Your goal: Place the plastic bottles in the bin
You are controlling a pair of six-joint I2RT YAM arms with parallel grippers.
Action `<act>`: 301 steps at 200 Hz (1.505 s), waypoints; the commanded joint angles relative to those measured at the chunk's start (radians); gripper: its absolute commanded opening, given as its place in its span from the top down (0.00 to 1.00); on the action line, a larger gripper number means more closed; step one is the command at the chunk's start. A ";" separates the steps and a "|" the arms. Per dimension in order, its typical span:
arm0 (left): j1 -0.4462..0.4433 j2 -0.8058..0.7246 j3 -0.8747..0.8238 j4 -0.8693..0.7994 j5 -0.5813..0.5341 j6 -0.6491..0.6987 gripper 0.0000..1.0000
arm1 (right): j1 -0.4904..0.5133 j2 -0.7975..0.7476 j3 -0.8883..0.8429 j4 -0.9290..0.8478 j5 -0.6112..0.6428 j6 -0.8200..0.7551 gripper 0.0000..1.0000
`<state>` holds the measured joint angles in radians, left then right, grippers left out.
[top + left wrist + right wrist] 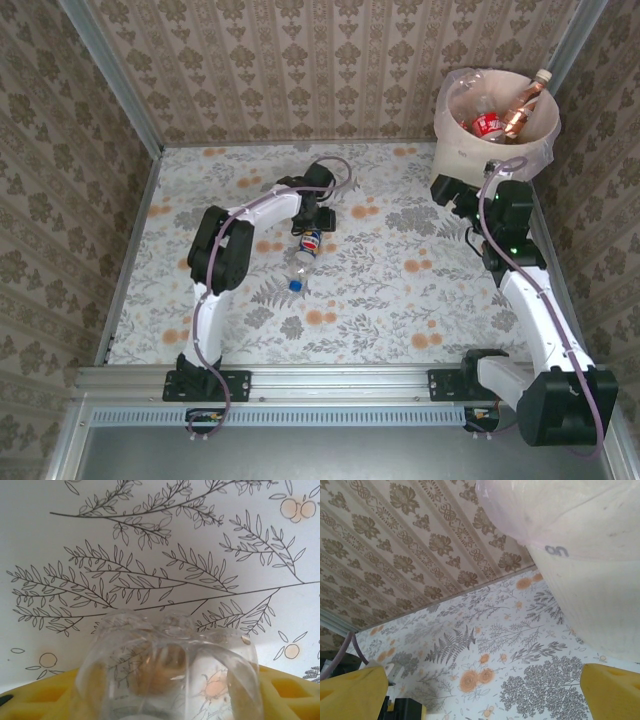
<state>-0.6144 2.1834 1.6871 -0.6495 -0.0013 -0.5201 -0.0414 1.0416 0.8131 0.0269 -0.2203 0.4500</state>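
Note:
My left gripper (314, 230) is closing on a clear plastic bottle (307, 247) with a red and blue label and a blue cap (296, 285), near the table's middle. In the left wrist view the bottle's lobed clear base (167, 665) sits between my yellow fingers (35, 697). The cream-white bin (450, 140) stands at the far right corner, lined with a clear bag. Inside it lie a red-labelled bottle (489, 125) and an orange-tinted one (524, 105). My right gripper (447, 190) hovers open just left of the bin (600, 580), with nothing between its fingers (350, 695).
The floral table cover (400, 290) runs between patterned walls on three sides. A metal rail (330, 380) carries both arm bases at the near edge. The right arm's cable (487, 215) loops close to the bin's side.

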 commanded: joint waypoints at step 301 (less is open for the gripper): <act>0.001 -0.515 -0.434 0.943 0.391 -0.320 0.49 | 0.497 0.555 0.180 0.351 -0.287 0.032 0.10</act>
<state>-0.6083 1.6985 1.2556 0.2710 0.3824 -0.8318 0.4492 1.5826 0.9569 0.4076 -0.5610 0.4934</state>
